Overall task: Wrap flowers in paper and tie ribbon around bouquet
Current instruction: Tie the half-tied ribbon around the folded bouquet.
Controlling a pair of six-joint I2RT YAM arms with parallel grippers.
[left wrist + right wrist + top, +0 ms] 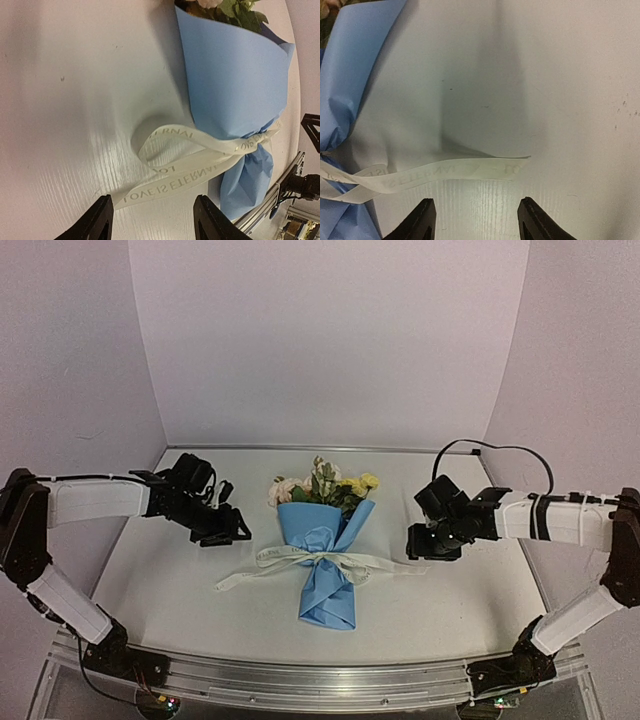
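Top external, one bouquet (322, 532), one ribbon (262, 567), left end effector (238, 534), right end effector (420, 542)

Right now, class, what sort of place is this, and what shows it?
Probably a robot lab bench, not a florist's: a white table boxed by plain walls, left arm and right arm bolted to a rail, one tied bouquet.
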